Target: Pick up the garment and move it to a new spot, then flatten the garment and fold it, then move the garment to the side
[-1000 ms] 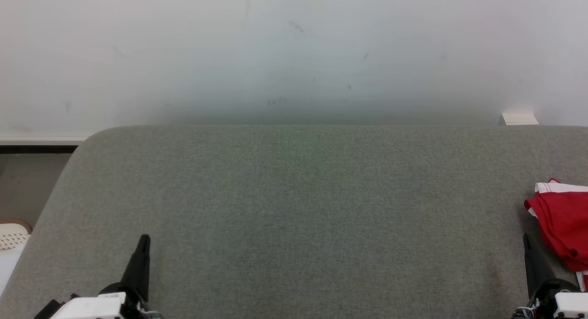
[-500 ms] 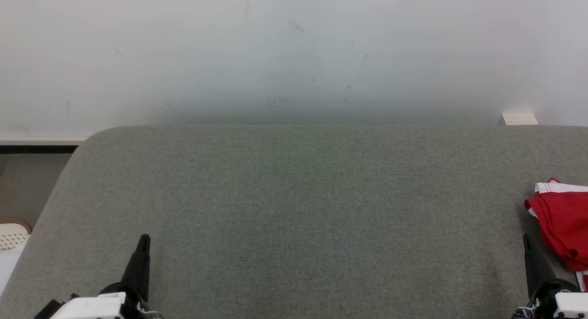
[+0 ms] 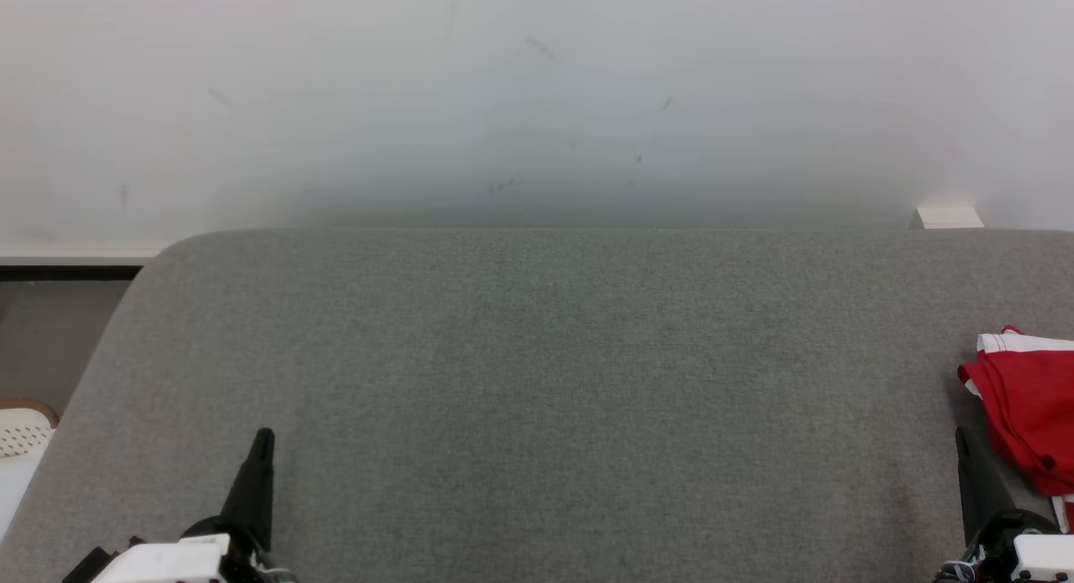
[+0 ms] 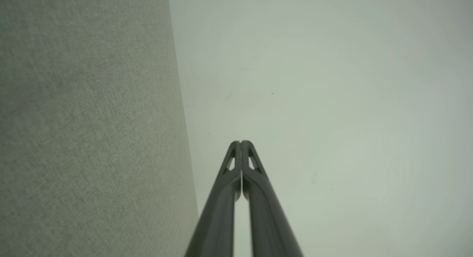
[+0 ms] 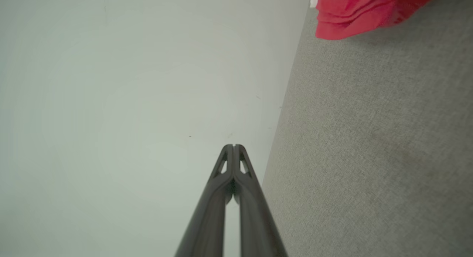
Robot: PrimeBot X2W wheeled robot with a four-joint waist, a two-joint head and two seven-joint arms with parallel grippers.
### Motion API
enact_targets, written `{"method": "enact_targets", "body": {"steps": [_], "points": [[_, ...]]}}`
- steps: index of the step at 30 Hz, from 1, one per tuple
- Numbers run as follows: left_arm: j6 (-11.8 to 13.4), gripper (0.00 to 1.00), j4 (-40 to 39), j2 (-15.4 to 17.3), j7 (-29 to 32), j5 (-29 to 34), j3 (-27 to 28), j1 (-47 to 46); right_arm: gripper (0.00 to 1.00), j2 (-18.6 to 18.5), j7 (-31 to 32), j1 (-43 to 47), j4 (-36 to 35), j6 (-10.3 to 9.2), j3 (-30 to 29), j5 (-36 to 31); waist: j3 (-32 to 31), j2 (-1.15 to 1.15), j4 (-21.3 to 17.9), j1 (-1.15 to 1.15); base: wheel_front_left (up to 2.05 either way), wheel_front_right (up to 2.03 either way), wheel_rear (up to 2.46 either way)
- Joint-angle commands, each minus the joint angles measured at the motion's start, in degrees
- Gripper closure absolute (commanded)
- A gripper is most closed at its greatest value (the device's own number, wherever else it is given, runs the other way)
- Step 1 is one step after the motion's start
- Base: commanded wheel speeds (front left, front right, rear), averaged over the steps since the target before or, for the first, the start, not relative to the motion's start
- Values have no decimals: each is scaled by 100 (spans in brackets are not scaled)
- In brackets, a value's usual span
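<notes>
Garment and right gripper sat close together at the right edge of the head view. Seen from the right wrist, the two dark fingers were pressed shut tip to tip with nothing between them. The left gripper showed the same: fingers closed on nothing, low at the near left of the grey fabric-covered surface. Both pairs pointed away from the robot toward the pale wall.

Just outboard of the right fingers lay the red cloth, apart from them in the right wrist view. It rested at the far right of the surface and was cut off by the frame edge. It lay in several stacked layers, which fitted two readings: a bundle waiting to be lifted, or a folded one already set to the side. The pictures did not settle which. Either way, doing well here seemed to mean keeping the right fingers from sweeping sideways, since a brush against those layers would likely drag them askew.

The visible part ran long from near to far, roughly parallel to the fingers. Its white-trimmed edge faced the wall end, and its rounded red folds faced inward toward the middle of the surface — the full length was hidden.
</notes>
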Motion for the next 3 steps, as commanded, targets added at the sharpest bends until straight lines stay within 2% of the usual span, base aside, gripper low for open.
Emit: {"method": "enact_targets", "body": {"steps": [1,3], "points": [[-37,100,-20,36,20,-75,13,-40,100,-4,22,-70,-29,-12,-25,3,0,0,0,0,0,0,0],[-37,100,-19,36,20,-75,13,-40,100,-4,22,-70,-29,-12,-25,3,0,0,0,0,0,0,0]]}}
